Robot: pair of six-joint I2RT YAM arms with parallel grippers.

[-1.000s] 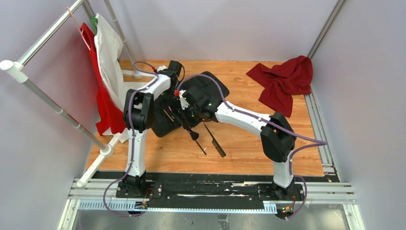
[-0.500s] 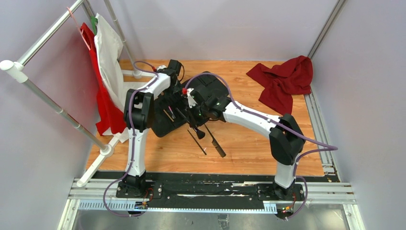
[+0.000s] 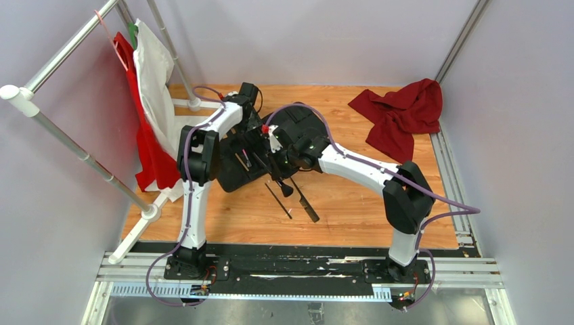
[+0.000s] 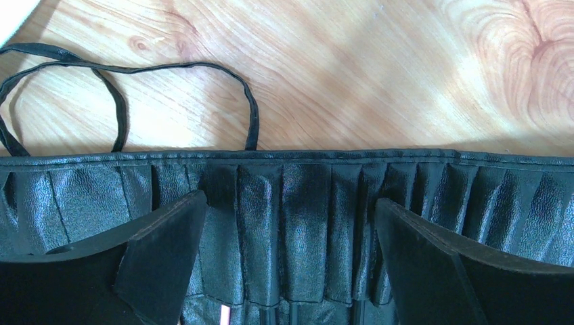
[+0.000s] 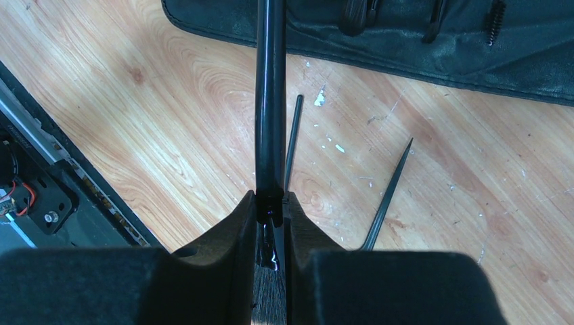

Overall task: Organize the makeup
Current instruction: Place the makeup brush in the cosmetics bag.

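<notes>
My right gripper (image 5: 272,203) is shut on a black makeup brush (image 5: 270,101), pinching it at the ferrule, bristles back between the fingers. Its handle points at the black roll-up case (image 5: 406,54) and its tip passes over the case's edge. From above, the brush head (image 3: 286,190) hangs just off the case's near edge (image 3: 233,175). A thin black brush (image 3: 279,200) and a black comb (image 3: 304,201) lie loose on the wood. My left gripper (image 4: 291,223) is open, low over the case's pockets (image 4: 304,203); a pink handle (image 4: 224,315) peeks out there.
A red cloth (image 3: 403,112) lies crumpled at the back right. A pipe rack (image 3: 68,135) with white and red garments (image 3: 152,88) stands on the left. The case's strap (image 4: 122,101) loops on the wood beyond it. Several tools (image 5: 352,17) sit tucked in the case.
My right arm's elbow swung to the right and the held brush shifted slightly right, its handle still over the case. The left arm has hardly moved.
</notes>
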